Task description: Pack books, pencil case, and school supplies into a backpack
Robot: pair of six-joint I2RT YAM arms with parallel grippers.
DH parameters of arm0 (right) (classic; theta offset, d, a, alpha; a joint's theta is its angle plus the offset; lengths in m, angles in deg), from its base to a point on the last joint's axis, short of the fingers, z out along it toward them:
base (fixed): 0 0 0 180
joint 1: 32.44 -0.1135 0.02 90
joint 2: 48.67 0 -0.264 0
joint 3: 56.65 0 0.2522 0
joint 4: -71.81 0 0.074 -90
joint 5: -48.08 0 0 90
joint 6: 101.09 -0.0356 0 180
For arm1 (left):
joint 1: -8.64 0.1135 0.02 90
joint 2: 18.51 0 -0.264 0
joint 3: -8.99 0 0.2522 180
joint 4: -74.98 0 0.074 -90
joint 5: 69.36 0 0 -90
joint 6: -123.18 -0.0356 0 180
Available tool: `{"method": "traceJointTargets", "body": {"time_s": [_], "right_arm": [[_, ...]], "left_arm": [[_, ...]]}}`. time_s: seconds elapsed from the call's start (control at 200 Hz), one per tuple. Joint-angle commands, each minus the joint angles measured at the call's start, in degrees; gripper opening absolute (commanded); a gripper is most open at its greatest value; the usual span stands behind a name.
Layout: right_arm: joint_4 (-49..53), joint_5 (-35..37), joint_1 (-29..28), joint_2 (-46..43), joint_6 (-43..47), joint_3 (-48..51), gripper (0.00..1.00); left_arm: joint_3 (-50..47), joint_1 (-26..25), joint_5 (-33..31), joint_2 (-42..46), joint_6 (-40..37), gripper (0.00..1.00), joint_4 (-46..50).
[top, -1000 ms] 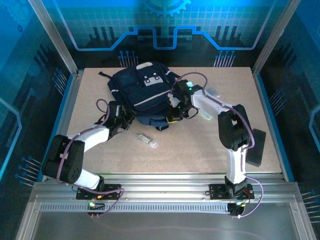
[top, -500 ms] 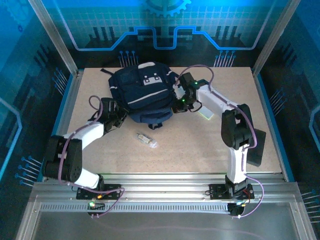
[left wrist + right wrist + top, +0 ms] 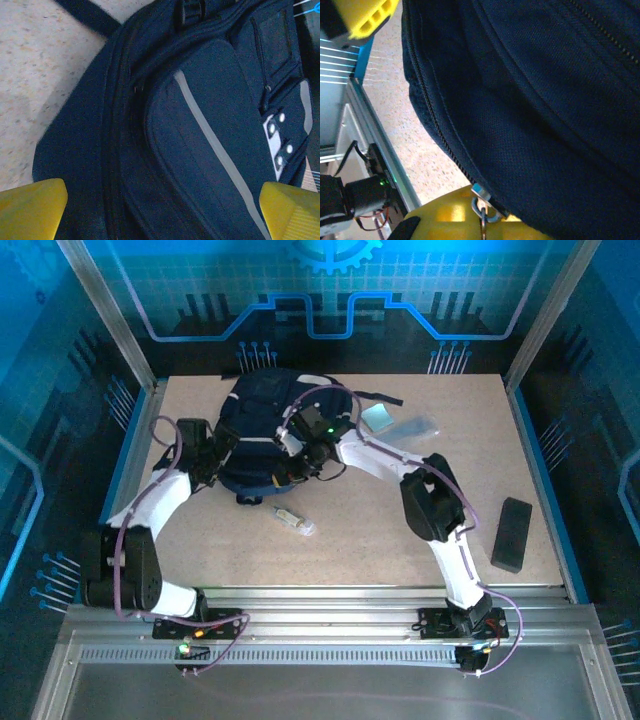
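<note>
Pose: left gripper (image 3: 160, 212) low against left flank of backpack (image 3: 258, 418), jaws wide apart, released | right gripper (image 3: 482, 222) stretched across to near edge, pinched on zipper pull (image 3: 481, 206)

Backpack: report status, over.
Left gripper open beside the backpack. Right gripper shut on the zipper pull. Clear tube, blue pad, pencil case lie on the table, not packed.

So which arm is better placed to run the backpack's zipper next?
Right. The right hand is shut on the zipper pull at the backpack's edge. The left hand hangs open over the backpack's front, gripping nothing; it looks better suited to steadying.
</note>
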Motion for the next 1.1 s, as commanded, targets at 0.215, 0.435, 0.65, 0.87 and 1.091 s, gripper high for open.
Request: {"method": "traceJointTargets", "body": {"time_s": [0.215,0.435,0.65,0.87,1.091], "right_arm": [[-7.5,-4.8,0.2,3.3,-7.1,-6.3,0.0],[-9.2,-5.3,-0.4,1.2,-8.5,-3.6,0.0],[-6.9,-5.2,-0.7,-2.4,-5.4,1.8,0.0],[8.3,4.6,0.9,-4.1,9.7,3.1,0.0],[14.2,13.3,10.7,-2.9,17.0,4.4,0.0]], "left_arm": [[-10.2,-6.0,0.3,8.9,10.5,0.99,2.8],[-11.7,-10.1,-0.2,3.9,12.1,0.86,-1.6],[-10.6,-9.7,-7.5,1.2,8.7,0.05,-6.9],[-6.7,-7.8,-7.4,3.1,0.9,0.0,-3.8],[-8.7,-6.5,-1.5,9.1,-1.1,0.0,-3.3]]}}
